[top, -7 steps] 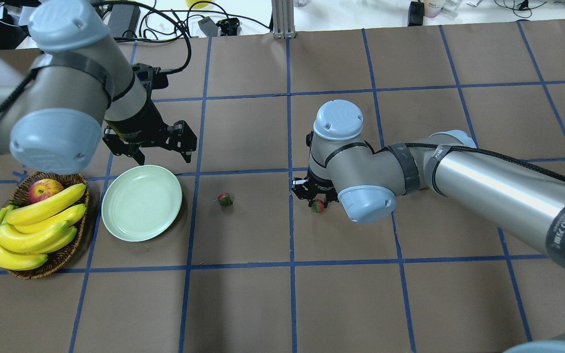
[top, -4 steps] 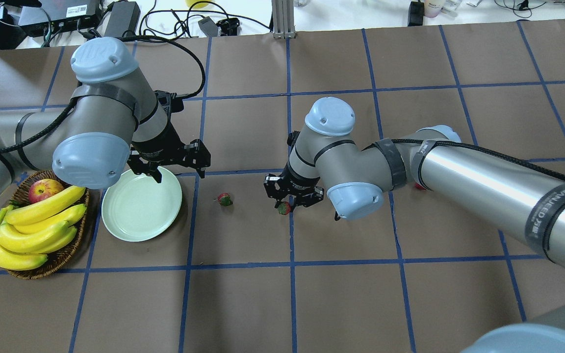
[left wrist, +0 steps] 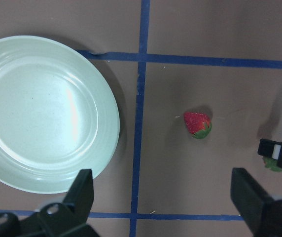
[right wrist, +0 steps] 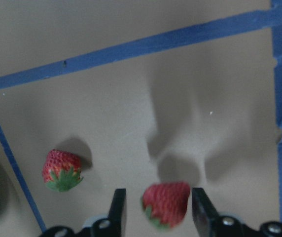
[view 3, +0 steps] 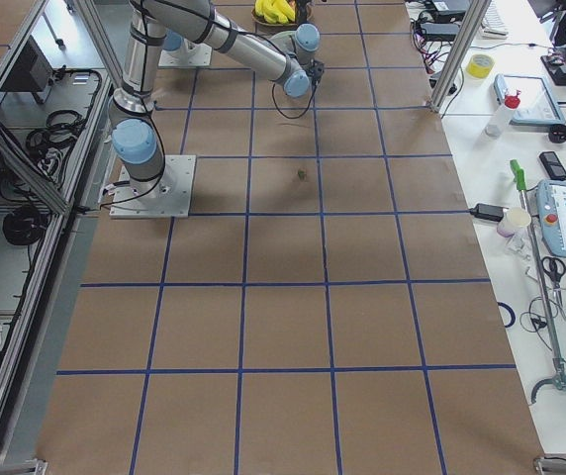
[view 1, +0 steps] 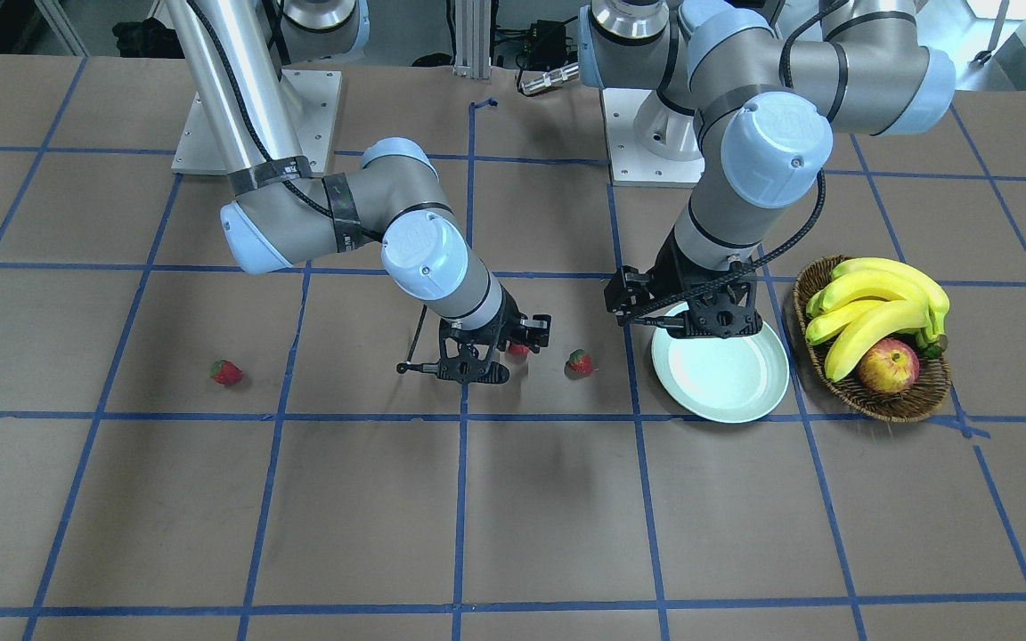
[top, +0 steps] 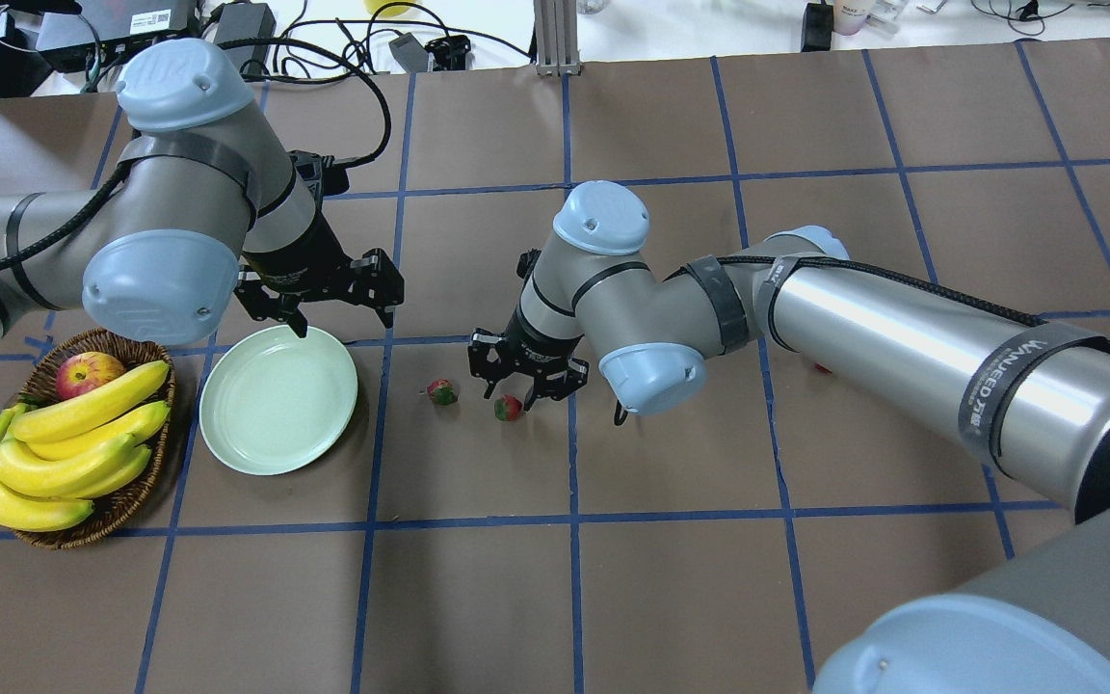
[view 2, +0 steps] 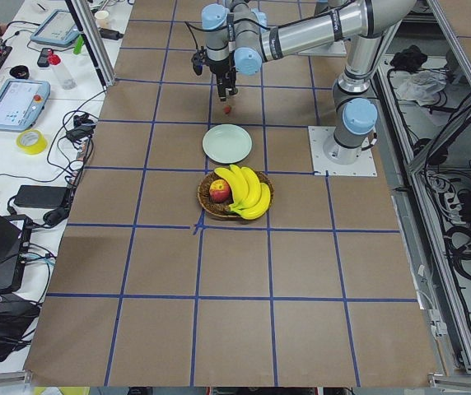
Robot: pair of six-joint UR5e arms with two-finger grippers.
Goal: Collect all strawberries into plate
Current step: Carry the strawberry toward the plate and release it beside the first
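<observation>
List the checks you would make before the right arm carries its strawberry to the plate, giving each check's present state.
1. Right gripper shut on the strawberry: not ok, its fingers are opening.
2. Plate empty, with room: ok.
3. Low path to the plate free: not ok, the loose strawberry lies between.
4. Carry height clears it: cannot tell.
5. Left gripper away from the plate: not ok, it hangs open near the rim.
6. Third strawberry located: ok, lying apart on the robot's right.
</observation>
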